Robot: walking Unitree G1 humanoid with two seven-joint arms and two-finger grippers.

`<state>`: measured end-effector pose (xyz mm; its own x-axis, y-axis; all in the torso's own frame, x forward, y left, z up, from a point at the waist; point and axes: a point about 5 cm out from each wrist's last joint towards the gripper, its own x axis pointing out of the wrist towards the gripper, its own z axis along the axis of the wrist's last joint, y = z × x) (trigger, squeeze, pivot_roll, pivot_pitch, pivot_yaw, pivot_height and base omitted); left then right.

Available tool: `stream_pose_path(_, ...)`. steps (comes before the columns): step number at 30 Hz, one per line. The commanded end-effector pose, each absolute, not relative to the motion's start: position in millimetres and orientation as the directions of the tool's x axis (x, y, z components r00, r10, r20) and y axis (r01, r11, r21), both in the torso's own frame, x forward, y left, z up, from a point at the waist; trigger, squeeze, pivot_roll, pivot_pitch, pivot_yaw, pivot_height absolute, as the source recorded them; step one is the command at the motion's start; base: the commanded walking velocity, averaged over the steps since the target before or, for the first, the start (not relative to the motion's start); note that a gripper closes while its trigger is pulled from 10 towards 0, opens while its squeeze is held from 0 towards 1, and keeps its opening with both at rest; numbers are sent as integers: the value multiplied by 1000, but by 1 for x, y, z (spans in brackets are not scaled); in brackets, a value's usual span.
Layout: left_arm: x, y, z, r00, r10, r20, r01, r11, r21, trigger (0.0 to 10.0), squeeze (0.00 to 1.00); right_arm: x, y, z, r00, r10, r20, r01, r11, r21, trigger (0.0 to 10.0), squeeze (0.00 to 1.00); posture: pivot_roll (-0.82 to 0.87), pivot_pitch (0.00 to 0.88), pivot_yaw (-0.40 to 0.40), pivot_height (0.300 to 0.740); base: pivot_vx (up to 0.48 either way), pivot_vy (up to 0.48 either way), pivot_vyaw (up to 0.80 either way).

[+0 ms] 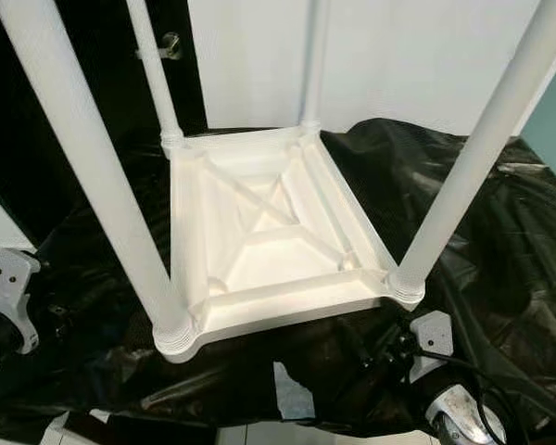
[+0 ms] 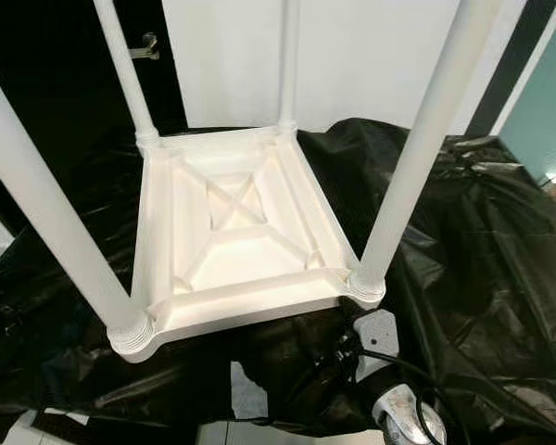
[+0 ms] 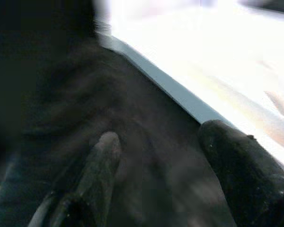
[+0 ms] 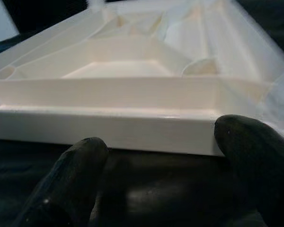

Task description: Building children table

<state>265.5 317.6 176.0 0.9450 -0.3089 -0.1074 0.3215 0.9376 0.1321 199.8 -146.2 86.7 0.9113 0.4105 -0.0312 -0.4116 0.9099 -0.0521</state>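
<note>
On a black plastic sheet (image 1: 500, 232) lay one white children's table (image 1: 269, 241), turned upside down, its ribbed underside facing up. Four white legs (image 1: 83, 167) stood up from its four corners: two thick ones at the near corners and two that looked thinner at the far corners, all rising out of the head views. One screw collar (image 1: 176, 334) ringed the base of the near left leg and another ringed the near right one. Beyond the table stood a white wall (image 1: 398, 56), with a dark door and one metal handle (image 1: 170, 44) to the far left of the table.

Two arms were low, one on either side of the table's near edge. The left hand (image 3: 156, 156) hovered over the black sheet just beside the table's white edge, its two black fingers (image 3: 102, 161) spread apart with nothing between them. The right hand (image 4: 165, 151) was level with the near rim of the table, close before it, pointing at that rim; its two fingers (image 4: 80, 165) also stood apart and held nothing. A black cable (image 2: 398, 357) ran by the right wrist, near the table's near right corner.
</note>
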Motion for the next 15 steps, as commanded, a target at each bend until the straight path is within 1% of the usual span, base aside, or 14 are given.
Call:
stream_pose_path(1, 279, 321, 181, 972, -235, -4, 235, 970, 66, 10000, 0, 199, -141, 82, 900, 433, -57, -434, 901, -4, 10000, 0, 43, 0, -17, 740, 0, 0, 0)
stream_pose_path(2, 279, 321, 181, 972, -235, -4, 235, 970, 66, 10000, 0, 199, -141, 82, 900, 433, -57, -434, 901, -4, 10000, 0, 43, 0, -17, 740, 0, 0, 0)
stream_pose_path(5, 301, 314, 184, 978, -182, 106, 187, 981, -46, 10000, 0, 199, -138, 79, 889, 450, -80, -447, 893, 51, 10000, 0, 38, 0, -19, 740, 0, 0, 0)
stream_pose_path(8, 306, 308, 186, 971, -194, 141, 207, 974, -87, 10000, 0, 198, -137, 77, 886, 455, -94, -451, 891, 63, 10000, 0, 30, 0, -18, 740, 0, 0, 0)
stream_pose_path(10, 312, 291, 188, 942, -262, 208, 295, 944, -149, 10000, 0, 198, -138, 73, 889, 441, -125, -432, 897, 87, 10000, 0, 16, 0, -13, 740, 0, 0, 0)
stream_pose_path(11, 312, 291, 188, 942, -262, 208, 295, 944, -149, 10000, 0, 198, -138, 73, 889, 441, -125, -432, 897, 87, 10000, 0, 16, 0, -13, 740, 0, 0, 0)
stream_pose_path(13, 316, 276, 188, 909, -326, 261, 383, 900, -208, 10000, 0, 200, -139, 72, 899, 415, -141, -401, 908, 117, 10000, 0, 16, 0, -13, 740, 0, 0, 0)
stream_pose_path(15, 314, 257, 186, 859, -421, 290, 490, 840, -232, 10000, 0, 203, -139, 73, 906, 397, -147, -381, 916, 124, 10000, 0, -4, 0, -16, 740, 0, 0, 0)
